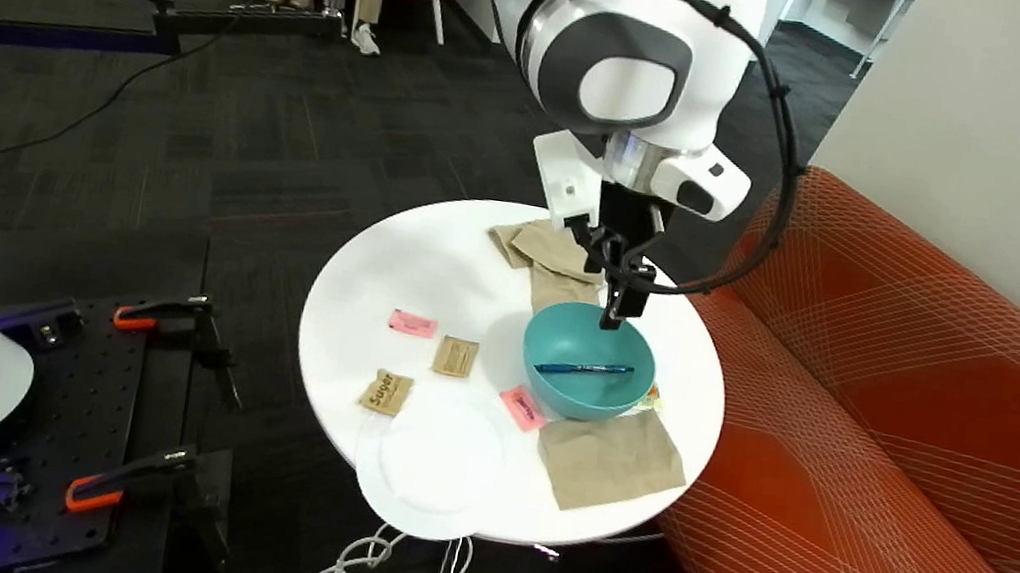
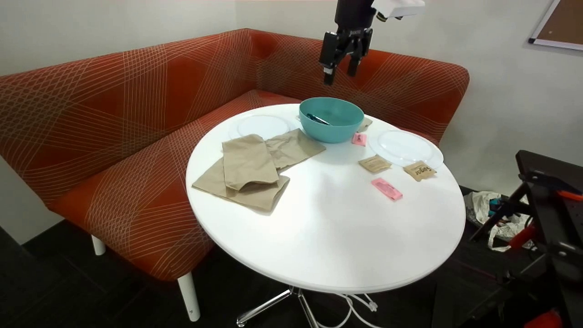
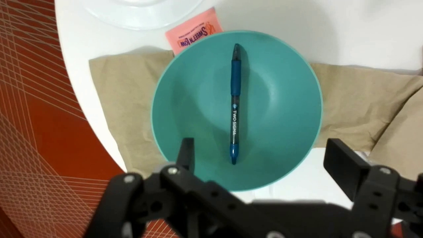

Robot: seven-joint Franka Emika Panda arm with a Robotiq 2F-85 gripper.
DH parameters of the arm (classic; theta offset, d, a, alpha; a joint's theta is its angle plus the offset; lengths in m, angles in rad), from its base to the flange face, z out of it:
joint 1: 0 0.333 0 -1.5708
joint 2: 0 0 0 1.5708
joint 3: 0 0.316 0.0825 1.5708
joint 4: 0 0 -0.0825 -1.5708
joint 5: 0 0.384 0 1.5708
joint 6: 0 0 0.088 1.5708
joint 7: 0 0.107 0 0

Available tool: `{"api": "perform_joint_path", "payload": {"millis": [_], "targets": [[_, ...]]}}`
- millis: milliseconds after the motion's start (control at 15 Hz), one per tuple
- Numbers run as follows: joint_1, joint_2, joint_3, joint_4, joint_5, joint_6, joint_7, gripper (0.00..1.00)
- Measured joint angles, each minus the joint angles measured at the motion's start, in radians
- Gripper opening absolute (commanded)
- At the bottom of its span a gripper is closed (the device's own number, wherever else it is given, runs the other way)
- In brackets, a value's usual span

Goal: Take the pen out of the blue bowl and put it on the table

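Inside the blue bowl (image 2: 330, 135) lies the pen (image 3: 235, 79), within the rim as seen from the wrist view; its dark barrel has blue sections and carries the lettering TWO SIGMA. The bowl stands upright on the round white counter (image 2: 346, 246); the hand (image 2: 340, 75) is positioned above it, clear of the rim, fingers spread apart and directed downward; in the wrist view, one fingertip overlaps the bowl interior, while the other falls outside the rim.

Adjacent items are arranged as follows: a pink packet (image 3: 195, 29) lies just beside the bowl; a second pink packet (image 1: 412, 324) and a brown packet (image 1: 456, 357) lie farther off; a packet marked Sugar (image 2: 420, 170) overlaps the rim of a clear plate (image 2: 401, 146) in an exterior view; a flat brown napkin (image 1: 611, 458) and a folded brown napkin (image 1: 556, 248) lie on opposite sides of the bowl; whether the bowl rests on either cannot be told; an orange-red sofa (image 1: 803, 421) stands beside the counter.
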Motion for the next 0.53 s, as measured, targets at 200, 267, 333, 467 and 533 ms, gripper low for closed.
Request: {"api": "perform_joint_path", "payload": {"millis": [200, 267, 333, 467, 533], "targets": [[0.0, 0.061, 0.004, 0.029, 0.013, 0.0, 0.0, 1.0], [0.0, 0.08, 0.005, 0.038, 0.017, 0.0, 0.0, 1.0], [0.0, 0.1, 0.005, 0.048, 0.017, 0.0, 0.0, 1.0], [0.0, 0.139, 0.005, 0.071, 0.017, 0.005, 0.0, 1.0], [0.0, 0.157, 0.005, 0.081, 0.017, 0.011, 0.0, 1.0]]}}
